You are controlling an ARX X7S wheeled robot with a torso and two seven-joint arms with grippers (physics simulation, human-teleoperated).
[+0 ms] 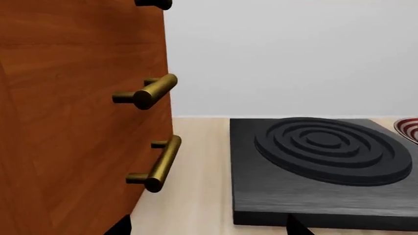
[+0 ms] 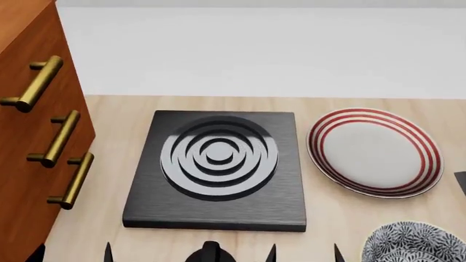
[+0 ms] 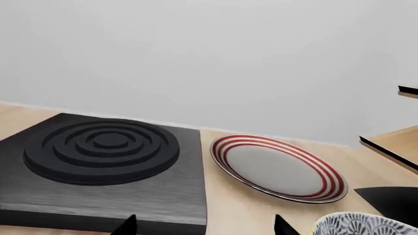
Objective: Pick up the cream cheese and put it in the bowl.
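The cream cheese is not in any view. The blue-and-white patterned bowl (image 2: 415,244) stands at the table's near right, cut off by the frame edge; its rim also shows in the right wrist view (image 3: 363,224). My right gripper (image 3: 205,226) is open and empty, low over the table between the black stove block and the bowl; its tips show in the head view (image 2: 304,254). My left gripper (image 1: 209,227) is open and empty, between the wooden cabinet and the stove block, with its tips just showing in the head view (image 2: 71,255).
A black stove block (image 2: 218,169) with raised rings lies mid-table. A white plate with red rings (image 2: 375,152) lies to its right. A wooden cabinet with brass handles (image 2: 33,147) stands at the left. A dark object (image 2: 461,183) pokes in at the right edge.
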